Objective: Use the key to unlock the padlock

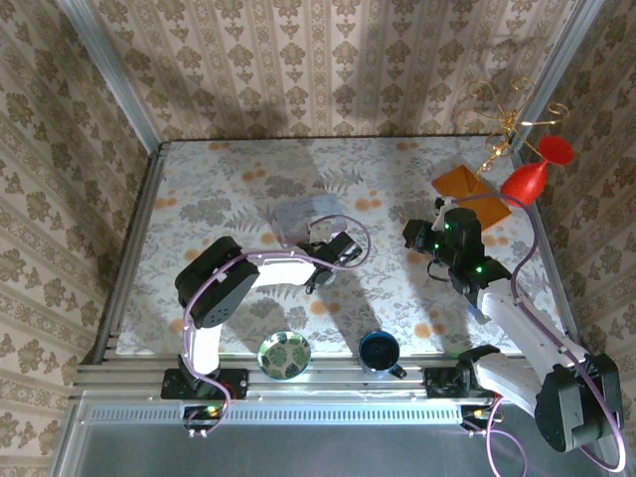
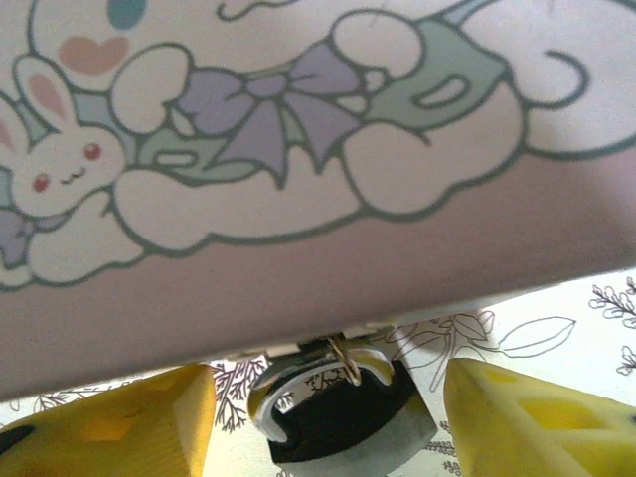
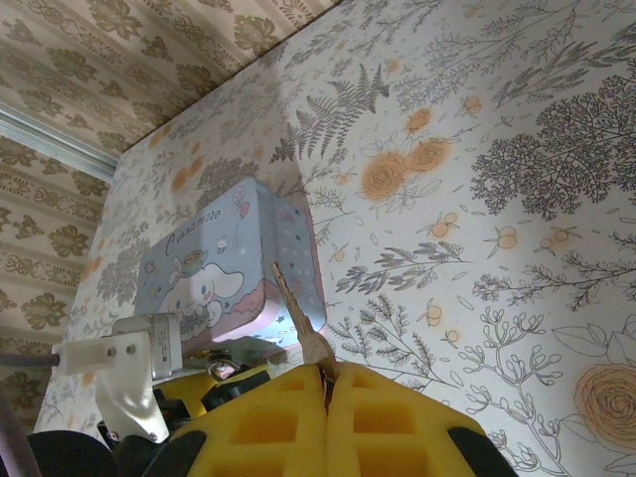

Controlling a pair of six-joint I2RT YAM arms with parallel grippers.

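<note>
Padlock [image 2: 348, 425] hangs off the cartoon tin [image 2: 298, 149] on the surface [image 3: 497, 248], between the left pincer's [image 2: 328, 397] 2 spread fingers, probably ready to steady it. Meanwhile the right pincer [image 3: 326, 396] is clenched on the key [image 3: 296, 310], tip aimed toward the tin.

You are working in a lab test cell dressed up as a home. The walls [image 1: 298, 60] are flat panels papered in a damask pattern, and bare aluminium rails [image 1: 109, 75] hold them at the corners. Two robot arms [image 1: 214, 288] are bolted to a slotted metal frame [image 1: 318, 376] at the near edge of your surface [image 1: 219, 179], which wears a floral cloth. A red goblet [image 1: 537, 174], a gold wire ornament [image 1: 502, 114], a bowl [image 1: 284, 355] and a cup [image 1: 380, 350] add the household touches.
</note>
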